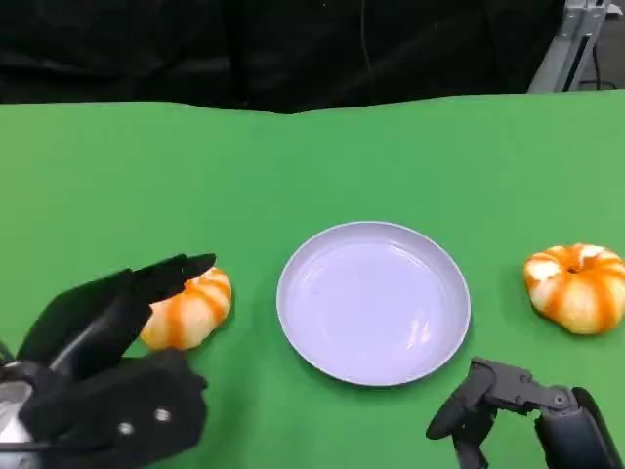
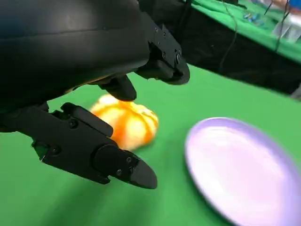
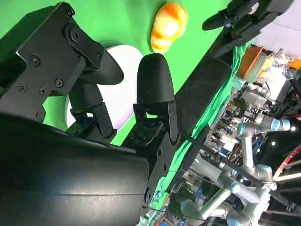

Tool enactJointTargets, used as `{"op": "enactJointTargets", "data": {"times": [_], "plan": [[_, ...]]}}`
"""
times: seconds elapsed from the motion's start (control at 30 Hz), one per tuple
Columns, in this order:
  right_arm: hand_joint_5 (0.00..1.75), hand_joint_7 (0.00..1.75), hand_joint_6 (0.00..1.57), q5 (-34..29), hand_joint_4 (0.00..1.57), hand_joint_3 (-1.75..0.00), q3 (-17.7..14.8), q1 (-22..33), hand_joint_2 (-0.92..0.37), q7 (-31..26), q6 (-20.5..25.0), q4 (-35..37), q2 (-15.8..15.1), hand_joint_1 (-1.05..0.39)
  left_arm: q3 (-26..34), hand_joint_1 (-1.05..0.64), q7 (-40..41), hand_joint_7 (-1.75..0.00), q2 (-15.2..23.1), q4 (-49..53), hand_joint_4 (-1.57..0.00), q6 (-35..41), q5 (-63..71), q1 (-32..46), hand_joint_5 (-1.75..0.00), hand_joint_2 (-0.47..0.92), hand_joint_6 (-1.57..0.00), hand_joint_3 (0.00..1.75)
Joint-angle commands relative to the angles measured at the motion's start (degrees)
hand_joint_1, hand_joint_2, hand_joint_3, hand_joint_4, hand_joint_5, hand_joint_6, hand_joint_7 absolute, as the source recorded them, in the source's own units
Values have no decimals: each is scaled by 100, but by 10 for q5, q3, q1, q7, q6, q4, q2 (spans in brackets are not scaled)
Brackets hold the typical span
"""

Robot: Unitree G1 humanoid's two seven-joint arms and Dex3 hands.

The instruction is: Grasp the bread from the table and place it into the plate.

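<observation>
Green cloth covers the table (image 1: pixel 98 166); a round lilac plate (image 1: pixel 374 301) sits centre, with an orange-striped bread roll (image 1: pixel 190 311) at its nine o'clock and a second striped roll (image 1: pixel 576 285) at three o'clock. The left hand (image 1: pixel 107 371) hovers over the nine o'clock roll, fingers spread and holding nothing, so the reach is under way and closing round it seems next. The left wrist view shows the gap between fingers (image 2: pixel 117 165) and roll, while the right hand (image 1: pixel 518 410) rests at five o'clock, empty, fingers apart.

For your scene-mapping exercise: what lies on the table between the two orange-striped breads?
In the head view, the lavender plate sits between the left bread and the right bread, touching neither; bare green cloth fills each gap.

Plate (image 1: pixel 374 301) centre; bread (image 1: pixel 187 309) left, bun (image 1: pixel 576 286) right.
</observation>
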Motion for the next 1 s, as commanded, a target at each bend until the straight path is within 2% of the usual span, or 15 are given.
{"op": "enactJointTargets", "data": {"times": [0.03, 0.17, 0.27, 0.53, 0.57, 0.6, 0.67, 0.7, 0.73, 0.8, 0.83, 0.9, 0.97, 1.0], "plan": [[152, 126, 87, 7, 85, -140, -2, 0, -24, -3, -7, 4, -4, 5, -49, -62, 10, 0, 18, 57, -21, 21, 104, -54, -40, 90, -26, 1], [152, 126, 87, 7, 85, -141, -2, 1, -24, -3, -7, 4, -4, 4, -89, -63, 9, -1, 8, 114, -22, 42, 168, -94, -38, 91, -27, 1], [152, 126, 87, 6, 85, -140, -1, 2, -24, -3, -7, 0, -4, 4, -120, -61, 3, 0, -8, 176, -29, 60, 194, -132, -25, 90, -30, 0], [153, 126, 87, 10, 84, -140, 2, 7, -25, 0, -6, -3, -3, 4, -173, -58, 20, -1, -63, 400, -34, 75, 191, -247, -16, 92, -31, 1], [153, 126, 87, 8, 84, -140, 2, 7, -25, 0, -7, -3, -3, 4, -174, -55, 27, -1, -73, 443, -34, 69, 180, -264, -15, 92, -31, 2], [153, 126, 87, 9, 84, -140, 2, 7, -25, 0, -6, -4, -3, 4, -174, -44, 42, -2, -80, 488, -42, 54, 169, -279, -15, 92, -36, 2], [153, 125, 87, 8, 84, -140, 3, 9, -25, 0, -3, -7, -1, 5, -171, -31, 91, -5, -89, 562, -59, 11, 147, -298, -20, 92, -47, 4], [153, 125, 87, 6, 84, -141, 3, 9, -24, 0, -2, -9, -1, 5, -166, -24, 128, -8, -90, 587, -76, -20, 135, -301, -62, 92, -73, 9], [153, 125, 87, 5, 84, -142, 4, 9, -24, -1, -3, -9, -1, 5, -164, -20, 156, -8, -90, 607, -80, -43, 125, -305, -99, 92, -92, 10], [153, 125, 88, 3, 85, -143, 4, 9, -23, -2, -2, -10, 0, 6, -160, -18, 228, -11, -83, 613, -84, -96, 114, -298, -138, 90, -114, 8], [153, 125, 88, 4, 85, -143, 4, 10, -23, -1, -1, -11, 0, 5, -158, -16, 254, -51, -79, 609, -83, -116, 108, -293, -160, 91, -109, 10], [153, 125, 87, 5, 84, -144, 4, 9, -23, 0, -1, -11, -1, 5, -153, -14, 297, -131, -72, 596, -84, -150, 98, -285, -172, 91, -82, 21], [153, 125, 87, 4, 84, -143, 4, 9, -23, -1, -3, -10, -2, 6, -152, -14, 325, -164, -66, 582, -85, -170, 95, -281, -174, 90, -69, 29], [153, 125, 87, 4, 84, -143, 4, 8, -23, -1, -4, -9, -2, 6, -151, -14, 329, -169, -62, 561, -85, -170, 96, -279, -174, 89, -66, 32]]}}
